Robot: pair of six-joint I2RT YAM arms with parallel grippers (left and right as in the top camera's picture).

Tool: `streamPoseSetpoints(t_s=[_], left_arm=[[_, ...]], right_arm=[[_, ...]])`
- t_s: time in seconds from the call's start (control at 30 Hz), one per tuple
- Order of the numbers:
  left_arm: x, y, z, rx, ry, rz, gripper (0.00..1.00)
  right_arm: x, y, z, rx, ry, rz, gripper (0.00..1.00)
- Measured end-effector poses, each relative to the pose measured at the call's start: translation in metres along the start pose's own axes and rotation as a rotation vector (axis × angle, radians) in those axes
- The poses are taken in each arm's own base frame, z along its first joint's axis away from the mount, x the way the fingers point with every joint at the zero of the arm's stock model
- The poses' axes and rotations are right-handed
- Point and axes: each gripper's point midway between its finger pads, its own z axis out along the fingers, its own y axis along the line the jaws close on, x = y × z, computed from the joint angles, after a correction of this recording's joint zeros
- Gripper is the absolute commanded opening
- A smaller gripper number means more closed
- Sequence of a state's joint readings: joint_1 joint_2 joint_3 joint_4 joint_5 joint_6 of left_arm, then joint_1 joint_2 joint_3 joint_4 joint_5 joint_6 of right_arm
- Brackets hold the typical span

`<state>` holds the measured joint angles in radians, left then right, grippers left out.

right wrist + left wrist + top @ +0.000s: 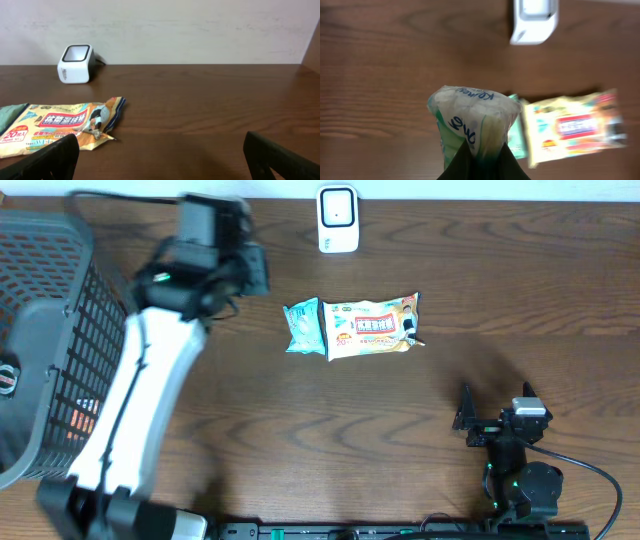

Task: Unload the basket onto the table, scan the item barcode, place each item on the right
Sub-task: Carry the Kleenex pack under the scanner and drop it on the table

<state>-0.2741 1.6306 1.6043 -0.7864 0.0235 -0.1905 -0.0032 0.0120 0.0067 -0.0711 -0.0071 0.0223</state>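
My left gripper (482, 161) is shut on a white and green tissue pack (472, 117) with blue lettering, held above the table. The white barcode scanner (534, 20) stands beyond it, up and to the right. In the overhead view the left gripper (258, 270) hovers left of the scanner (338, 218), and the held pack is hidden there. My right gripper (495, 418) rests open near the front right of the table. In the right wrist view its fingers (55, 160) stand wide apart with nothing between them, and the scanner (76, 63) shows at the far left.
A yellow wet-wipes pack (372, 327) and a teal pack (301, 327) lie side by side mid-table, below the scanner. A dark mesh basket (50, 340) fills the left edge. The white left arm (140, 400) stretches from the front left corner.
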Motion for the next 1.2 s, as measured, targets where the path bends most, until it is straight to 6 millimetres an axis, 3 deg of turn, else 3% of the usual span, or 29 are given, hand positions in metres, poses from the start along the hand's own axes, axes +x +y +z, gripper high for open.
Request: streamPoseSetpoints(t_s=[0.3, 0.53, 0.57, 0.63, 0.73, 0.83, 1.13, 1.2], left_arm=[[0.052, 0.005, 0.092, -0.185, 0.206, 0.139, 0.08], [0.077, 0.013, 0.128, -0.222, 0.298, 0.164, 0.09], [0.080, 0.013, 0.132, -0.222, 0.306, 0.165, 0.15], [0.085, 0.013, 0.138, -0.220, 0.322, 0.168, 0.17], [0.088, 0.014, 0.142, -0.222, 0.335, 0.177, 0.37], [0.089, 0.014, 0.143, -0.221, 0.336, 0.170, 0.47], [0.087, 0.013, 0.140, -0.218, 0.330, 0.173, 0.47], [0.080, 0.012, 0.133, -0.212, 0.307, 0.169, 0.55]], right_arm=[[0.000, 0.000, 0.000, 0.000, 0.000, 0.000, 0.99], [0.000, 0.000, 0.000, 0.000, 0.000, 0.000, 0.99], [0.000, 0.000, 0.000, 0.000, 0.000, 0.000, 0.99], [0.000, 0.000, 0.000, 0.000, 0.000, 0.000, 0.99], [0.000, 0.000, 0.000, 0.000, 0.000, 0.000, 0.99], [0.000, 0.000, 0.000, 0.000, 0.000, 0.000, 0.99], [0.000, 0.000, 0.000, 0.000, 0.000, 0.000, 0.99], [0.000, 0.000, 0.000, 0.000, 0.000, 0.000, 0.99]])
